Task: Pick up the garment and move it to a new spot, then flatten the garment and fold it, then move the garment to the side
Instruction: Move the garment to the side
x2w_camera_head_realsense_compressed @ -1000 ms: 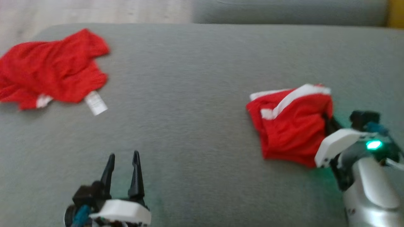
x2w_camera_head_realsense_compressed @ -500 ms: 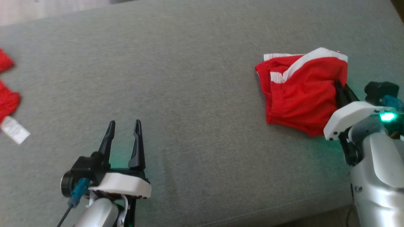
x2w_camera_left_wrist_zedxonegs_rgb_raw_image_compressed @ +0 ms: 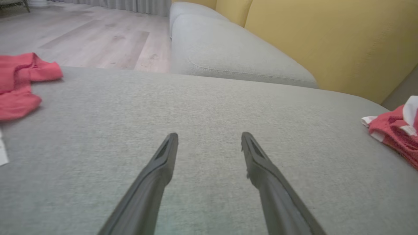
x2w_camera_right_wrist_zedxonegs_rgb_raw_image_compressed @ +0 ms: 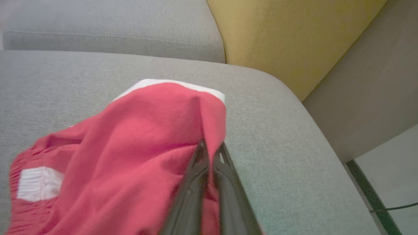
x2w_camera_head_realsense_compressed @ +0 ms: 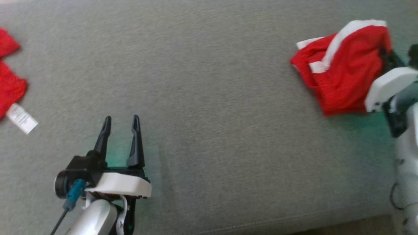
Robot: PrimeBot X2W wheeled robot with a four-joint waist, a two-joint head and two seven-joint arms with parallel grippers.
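- Garment (x2w_camera_head_realsense_compressed: 343, 71): folded red bundle, one edge pinched in the closed right gripper (x2w_camera_right_wrist_zedxonegs_rgb_raw_image_compressed: 210, 148), the rest draping onto the cushion (x2w_camera_head_realsense_compressed: 209, 98) to that gripper's left.
- Risk: the pinch takes little cloth; dragging could slip it free or pull the fold open.
- Left gripper (x2w_camera_head_realsense_compressed: 121, 118): open, empty, well apart.

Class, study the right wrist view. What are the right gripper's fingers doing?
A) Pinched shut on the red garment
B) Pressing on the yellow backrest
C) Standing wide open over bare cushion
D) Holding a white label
A: the right gripper has its fingers closed together on a fold of the red garment, which drapes from them onto the grey cushion.
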